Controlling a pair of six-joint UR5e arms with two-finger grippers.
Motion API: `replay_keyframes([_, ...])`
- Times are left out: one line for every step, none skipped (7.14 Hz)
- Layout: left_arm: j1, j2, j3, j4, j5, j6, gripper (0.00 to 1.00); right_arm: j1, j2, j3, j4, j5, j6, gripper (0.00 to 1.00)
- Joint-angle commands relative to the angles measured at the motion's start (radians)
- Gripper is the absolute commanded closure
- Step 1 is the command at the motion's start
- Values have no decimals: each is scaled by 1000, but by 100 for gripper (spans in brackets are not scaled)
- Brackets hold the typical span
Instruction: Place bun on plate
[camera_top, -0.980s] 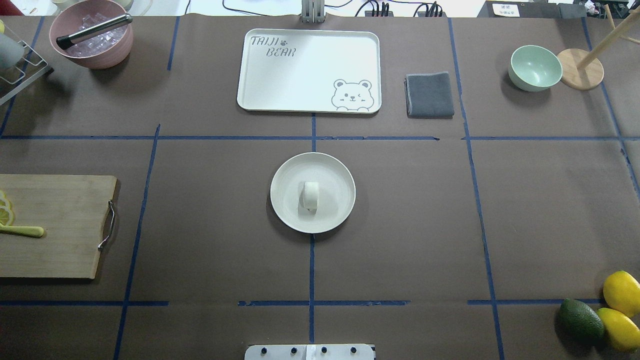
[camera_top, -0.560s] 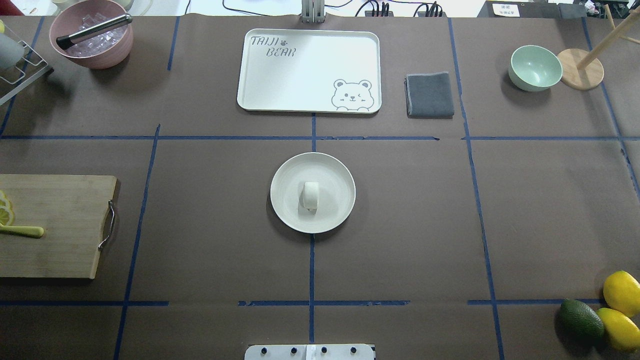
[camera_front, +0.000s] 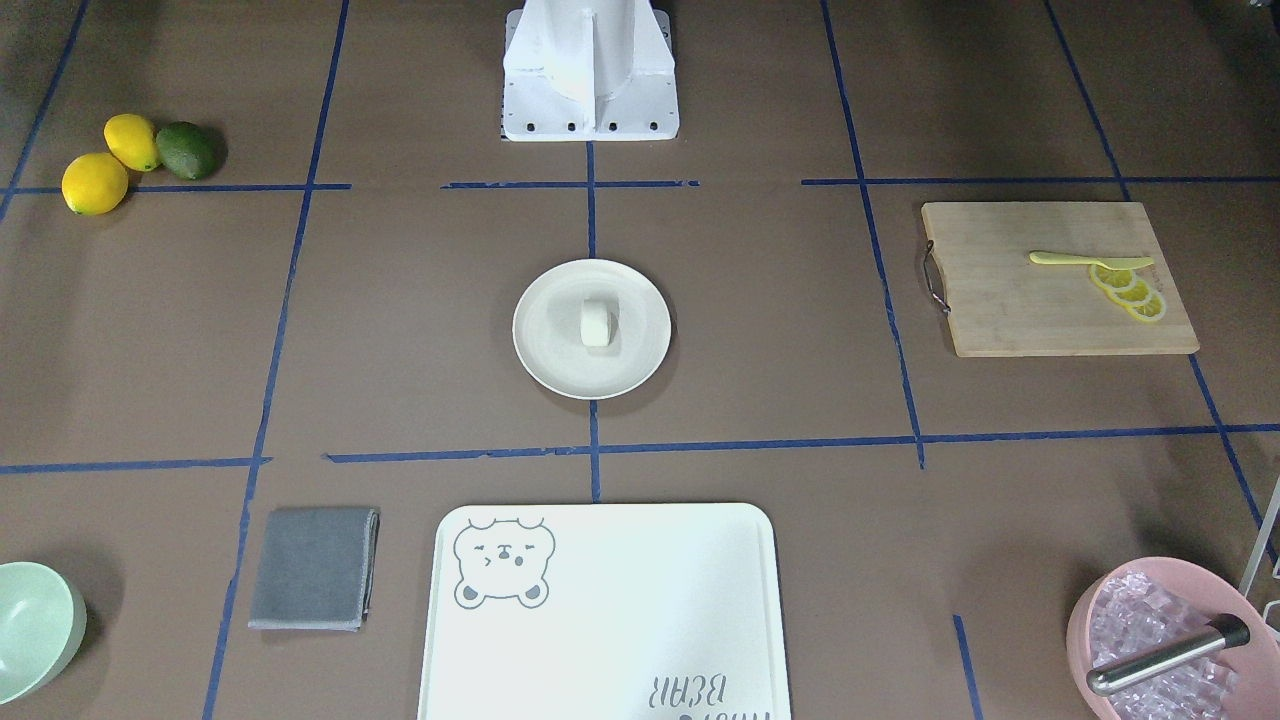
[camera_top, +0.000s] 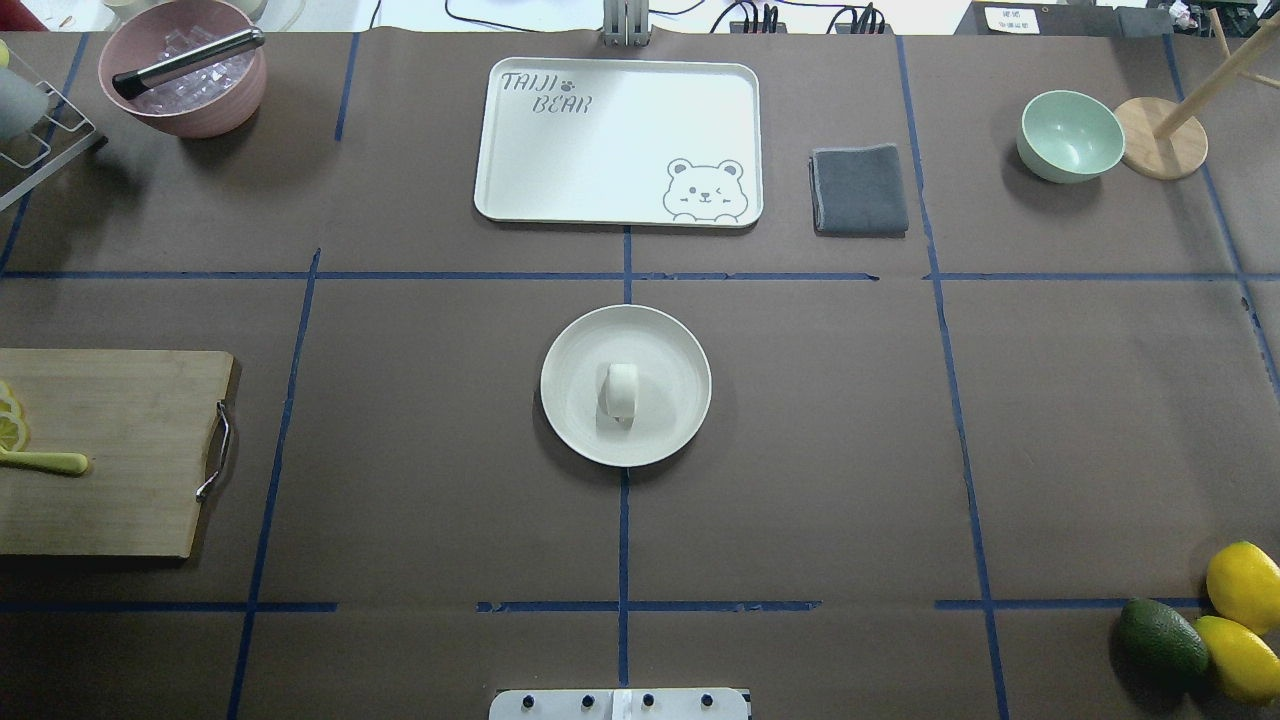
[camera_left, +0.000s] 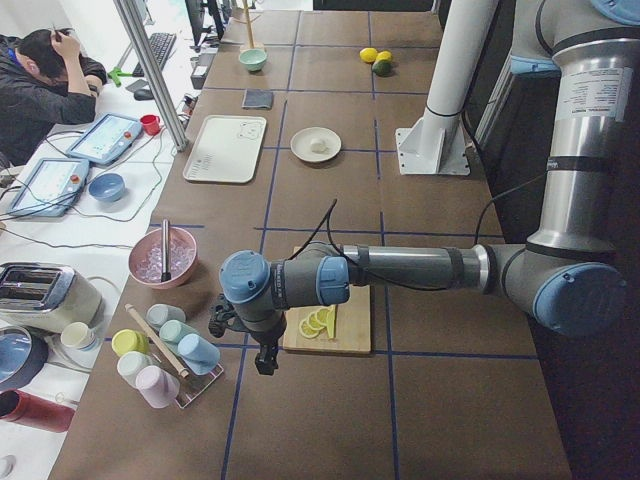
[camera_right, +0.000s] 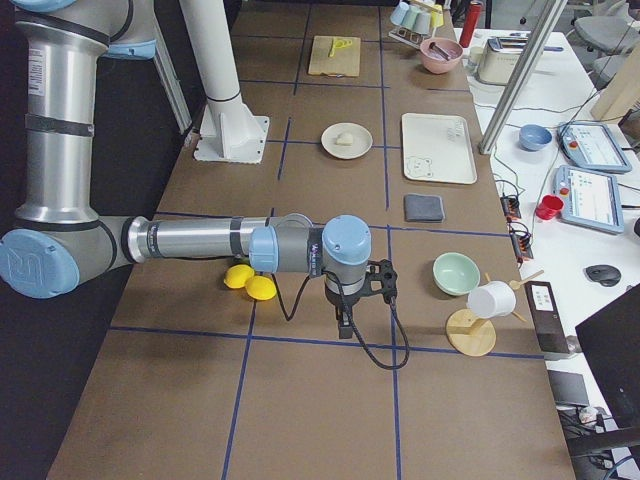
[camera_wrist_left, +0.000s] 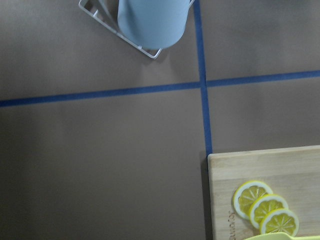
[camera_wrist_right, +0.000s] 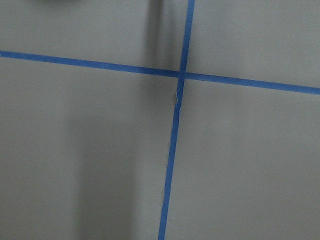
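Observation:
The small white bun (camera_top: 621, 390) lies on its side in the middle of the round cream plate (camera_top: 672, 402), at the table's centre; the front view shows the bun (camera_front: 596, 322) on the plate (camera_front: 545, 340) too. Neither gripper appears in the overhead or front view. In the left side view my left gripper (camera_left: 265, 362) hangs beyond the cutting board's outer end, far from the plate. In the right side view my right gripper (camera_right: 345, 328) hangs near the lemons, also far from it. I cannot tell whether either is open or shut.
A bear-print tray (camera_top: 617, 140), a grey cloth (camera_top: 860, 189) and a pale green bowl (camera_top: 1070, 135) stand at the far side. A pink bowl of ice with a muddler is far left. A cutting board (camera_top: 110, 450) lies left; lemons and an avocado (camera_top: 1163, 643) lie near right.

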Motion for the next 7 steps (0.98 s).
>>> replay_keyframes([-1, 8, -26, 1, 0, -58, 0, 0, -4, 0, 0, 1, 0, 0])
replay_keyframes([-1, 22, -43, 1, -1, -71, 0, 0, -4, -2, 0, 1, 2, 0])
replay_keyframes([-1, 23, -55, 1, -12, -86, 0, 0, -4, -2, 0, 1, 2, 0])
replay_keyframes([-1, 36, -63, -1, -30, -86, 0, 0, -4, -3, 0, 1, 3, 0])
replay_keyframes([-1, 36, -63, -1, -30, -86, 0, 0, -2, -5, 0, -1, 2, 0])
replay_keyframes([-1, 36, -63, -1, -30, -86, 0, 0, -1, -3, 0, -1, 3, 0])
replay_keyframes([-1, 36, -63, -1, -30, -86, 0, 0, -1, -3, 0, -1, 3, 0])
